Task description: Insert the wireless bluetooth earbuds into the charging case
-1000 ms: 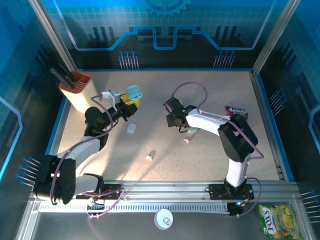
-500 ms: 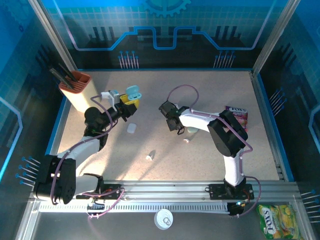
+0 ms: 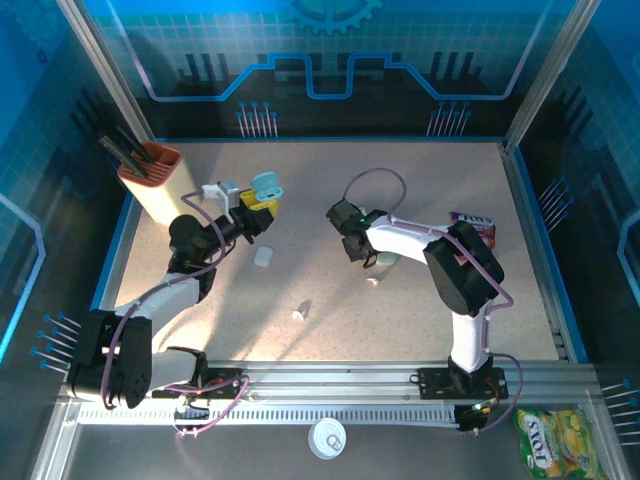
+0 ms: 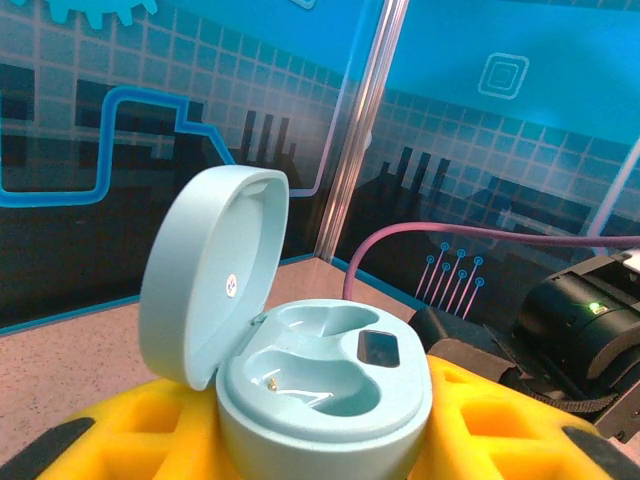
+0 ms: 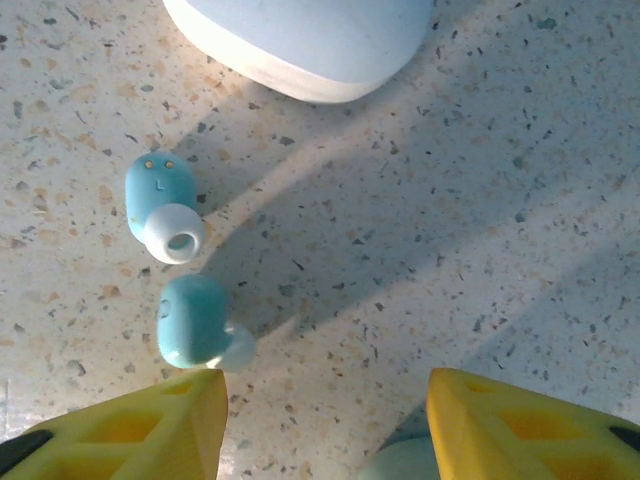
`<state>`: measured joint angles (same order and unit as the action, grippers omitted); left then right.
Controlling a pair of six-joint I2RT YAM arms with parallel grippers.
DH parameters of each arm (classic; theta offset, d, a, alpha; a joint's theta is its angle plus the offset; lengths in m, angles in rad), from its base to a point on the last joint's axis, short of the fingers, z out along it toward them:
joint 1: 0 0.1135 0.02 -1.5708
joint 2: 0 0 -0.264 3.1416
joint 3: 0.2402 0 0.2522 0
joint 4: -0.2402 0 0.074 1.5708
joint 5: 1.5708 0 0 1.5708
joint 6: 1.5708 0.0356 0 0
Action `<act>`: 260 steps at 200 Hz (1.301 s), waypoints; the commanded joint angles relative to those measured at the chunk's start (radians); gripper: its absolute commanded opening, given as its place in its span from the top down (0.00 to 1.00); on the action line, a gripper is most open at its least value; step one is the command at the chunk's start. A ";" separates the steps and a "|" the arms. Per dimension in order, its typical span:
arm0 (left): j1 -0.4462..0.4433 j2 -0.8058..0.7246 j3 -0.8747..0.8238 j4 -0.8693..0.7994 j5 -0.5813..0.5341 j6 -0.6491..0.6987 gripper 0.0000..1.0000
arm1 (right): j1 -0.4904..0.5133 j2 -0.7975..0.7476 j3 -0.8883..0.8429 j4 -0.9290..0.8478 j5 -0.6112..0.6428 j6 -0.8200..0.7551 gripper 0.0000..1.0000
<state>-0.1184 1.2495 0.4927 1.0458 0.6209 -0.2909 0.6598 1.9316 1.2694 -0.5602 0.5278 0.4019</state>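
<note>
My left gripper [image 4: 320, 445] is shut on the charging case [image 4: 325, 385], a pale blue-green pebble held upright between yellow fingers [image 4: 500, 425]. Its lid [image 4: 215, 270] stands open and both wells are bare. From above, the case [image 3: 266, 186] sits left of centre at the left gripper [image 3: 258, 208]. Two pale blue earbuds with white tips lie on the speckled table: one [image 5: 163, 205] marked L, the other [image 5: 196, 322] just beyond my right gripper's left finger [image 5: 150, 430]. The right gripper [image 5: 325, 410] is open over bare table, and hangs near mid-table [image 3: 352, 243].
A rounded white-blue case [image 5: 300, 40] lies beyond the earbuds, and a pale green one [image 5: 405, 462] by the right finger. A white case [image 3: 263, 256], a small white piece [image 3: 299, 313], an orange tool holder [image 3: 155, 175] and a snack packet [image 3: 472, 222] share the table.
The right arm's wrist swung slightly left, then back right and a little nearer, and its jaws narrowed somewhat. The left arm and the case it holds have not moved.
</note>
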 commanded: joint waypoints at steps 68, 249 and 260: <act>0.080 0.014 -0.034 0.107 -0.174 -0.107 0.61 | 0.069 -0.021 0.091 -0.076 0.097 -0.042 0.44; 0.118 -0.026 -0.015 -0.026 -0.157 -0.052 0.61 | 0.098 0.234 0.307 -0.217 0.156 -0.180 0.66; 0.118 -0.027 -0.016 -0.025 -0.156 -0.051 0.61 | 0.095 0.233 0.305 -0.222 0.156 -0.179 0.68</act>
<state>-0.0101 1.2461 0.4725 1.0142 0.4599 -0.3637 0.7582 2.1471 1.5471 -0.7395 0.6773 0.2283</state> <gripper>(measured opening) 0.391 0.336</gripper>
